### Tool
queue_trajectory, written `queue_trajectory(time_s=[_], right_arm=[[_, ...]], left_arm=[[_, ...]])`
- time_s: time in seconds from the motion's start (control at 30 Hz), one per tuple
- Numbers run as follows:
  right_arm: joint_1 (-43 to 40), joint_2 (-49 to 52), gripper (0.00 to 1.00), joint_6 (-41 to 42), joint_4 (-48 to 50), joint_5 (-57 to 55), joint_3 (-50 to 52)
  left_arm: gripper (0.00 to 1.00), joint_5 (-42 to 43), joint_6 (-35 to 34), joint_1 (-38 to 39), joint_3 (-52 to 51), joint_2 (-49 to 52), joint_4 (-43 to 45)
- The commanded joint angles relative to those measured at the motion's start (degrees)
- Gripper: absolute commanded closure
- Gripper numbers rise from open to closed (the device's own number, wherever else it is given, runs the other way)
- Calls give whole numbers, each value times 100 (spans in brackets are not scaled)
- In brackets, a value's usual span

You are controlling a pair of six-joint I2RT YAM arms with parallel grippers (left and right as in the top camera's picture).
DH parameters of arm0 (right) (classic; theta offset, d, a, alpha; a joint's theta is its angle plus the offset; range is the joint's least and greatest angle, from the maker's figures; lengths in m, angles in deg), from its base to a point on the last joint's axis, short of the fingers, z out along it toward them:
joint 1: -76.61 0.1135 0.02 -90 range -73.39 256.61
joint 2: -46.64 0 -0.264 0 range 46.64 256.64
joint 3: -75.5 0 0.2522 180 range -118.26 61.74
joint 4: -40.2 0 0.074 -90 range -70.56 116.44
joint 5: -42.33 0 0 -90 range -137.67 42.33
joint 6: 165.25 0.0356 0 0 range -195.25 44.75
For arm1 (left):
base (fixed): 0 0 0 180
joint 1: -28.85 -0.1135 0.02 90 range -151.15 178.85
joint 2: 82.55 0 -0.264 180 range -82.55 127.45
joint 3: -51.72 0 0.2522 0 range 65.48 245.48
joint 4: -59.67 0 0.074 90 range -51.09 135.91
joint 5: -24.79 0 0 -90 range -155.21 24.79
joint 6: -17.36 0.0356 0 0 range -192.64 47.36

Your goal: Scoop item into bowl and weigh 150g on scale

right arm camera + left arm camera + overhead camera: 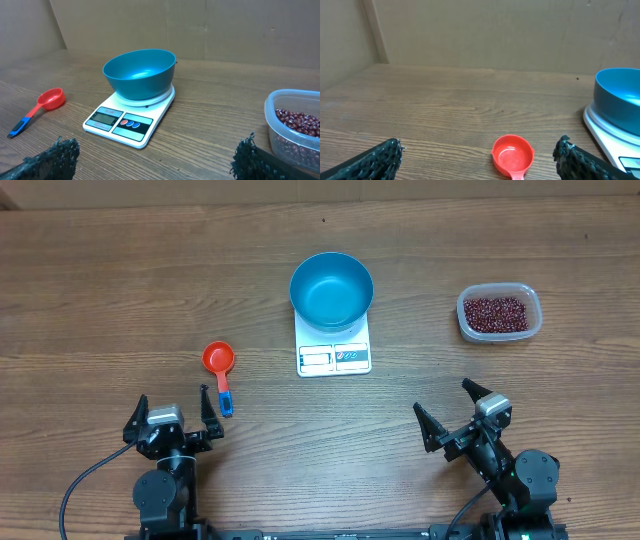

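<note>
From the overhead feed I see a brown wood-grain table (120,280) with three things resting directly on it. A white scale (334,358) sits near the middle, a red measuring scoop (218,360) with a blue handle to its left, and a clear plastic tub (500,338) well off to its right. None of them touch, and the scoop's handle points toward the arms' edge.
</note>
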State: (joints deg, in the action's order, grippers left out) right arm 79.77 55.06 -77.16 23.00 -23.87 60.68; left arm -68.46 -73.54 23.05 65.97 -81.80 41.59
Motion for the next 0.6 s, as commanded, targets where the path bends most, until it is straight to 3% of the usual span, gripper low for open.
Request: queue_trajectory(time_s=[0.0, 0.57], right_arm=[[42, 11, 0, 22, 33, 26, 59], [42, 11, 0, 22, 31, 26, 59]], left_arm=[[0, -162, 114, 22, -22, -48, 28], [0, 66, 46, 22, -22, -48, 20]])
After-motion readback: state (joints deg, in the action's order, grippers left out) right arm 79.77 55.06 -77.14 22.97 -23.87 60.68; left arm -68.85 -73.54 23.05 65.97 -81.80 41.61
